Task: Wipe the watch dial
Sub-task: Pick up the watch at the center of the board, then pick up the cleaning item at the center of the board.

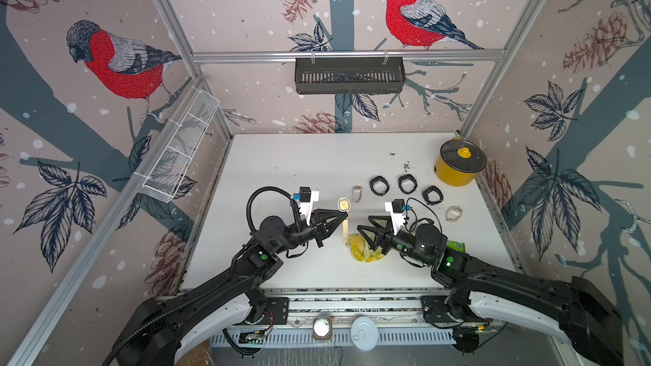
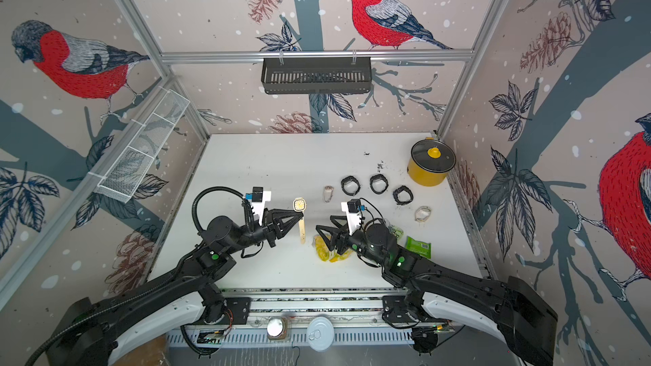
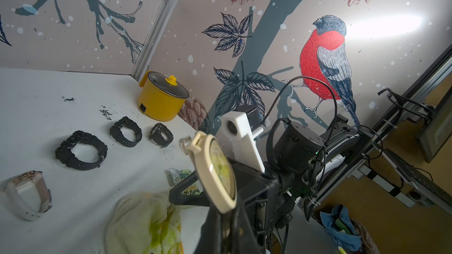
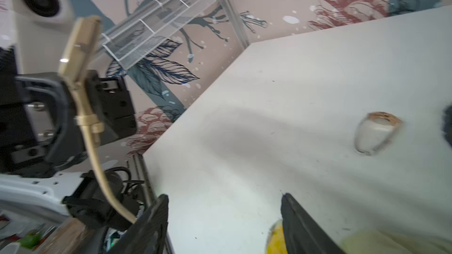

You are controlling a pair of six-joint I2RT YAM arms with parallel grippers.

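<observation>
Left gripper (image 1: 342, 218): clenched on the strap of the cream watch (image 1: 344, 204), just below the case; holds it clear of the white table (image 1: 281, 170). Dial facing upward in both top views, loose strap end trailing back toward the robot's side. Edge-on in the right wrist view, with the strap drooping in a curve. Right gripper (image 1: 363, 224): released, fingers spread wide with nothing between them; sits well above the table to the right of the held watch, apart from it. Yellow cloth (image 1: 359, 252): crumpled on the table, partly under the right gripper; not in contact with a finger. Three black watches (image 1: 407, 183): buckled into loops, in a loose row farther back and to the right, well apart from both grippers. Pale watch (image 1: 357, 193): on the table just beyond the held dial. Second pale watch (image 1: 453, 213): on the table right of the black row. Yellow pot (image 1: 458, 164): glass lid on, far right corner. Green packet (image 2: 418, 246): flat beside the right arm. White wire basket (image 1: 179, 149): hung on the left wall. Black shelf (image 1: 348, 75): hung on the rear rail.
</observation>
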